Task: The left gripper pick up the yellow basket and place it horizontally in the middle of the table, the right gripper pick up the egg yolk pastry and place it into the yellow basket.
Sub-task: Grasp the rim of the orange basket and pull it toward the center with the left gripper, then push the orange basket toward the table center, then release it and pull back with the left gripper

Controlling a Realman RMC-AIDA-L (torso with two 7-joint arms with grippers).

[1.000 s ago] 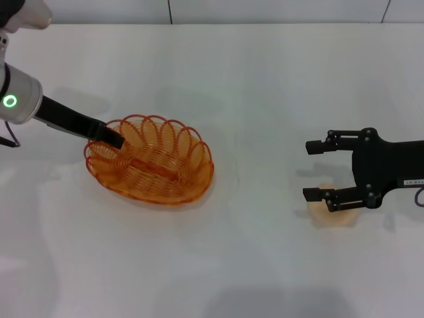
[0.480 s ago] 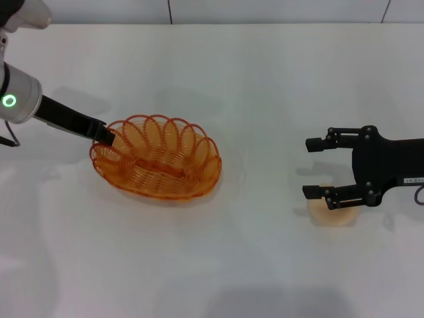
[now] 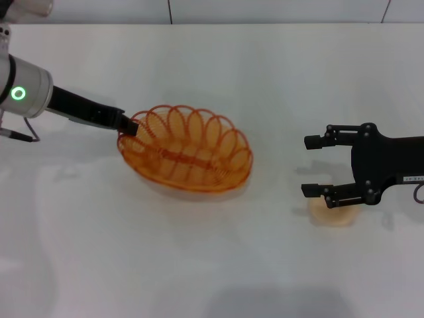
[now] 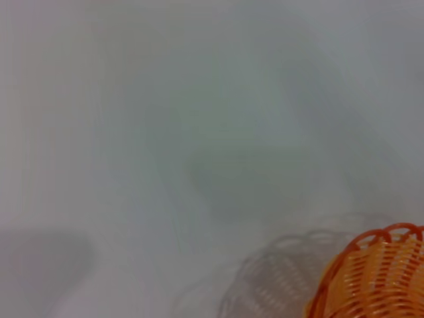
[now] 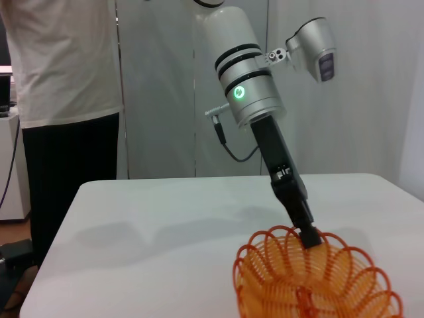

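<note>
yellow basket (image 3: 187,158) empty, left gripper (image 3: 128,126) gripping rim

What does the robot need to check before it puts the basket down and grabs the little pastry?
1. Left end effector gripping the yellow basket rim: ok.
2. Basket at the middle of the table: not ok, a bit left of centre.
3. Basket resting on the table: not ok, lifted slightly.
4. Right end effector open: ok.
5. Right end effector lined up over the egg yolk pastry: not ok, the pastry lies under its nearer finger.
6. Basket free of other things inside: ok.
</note>
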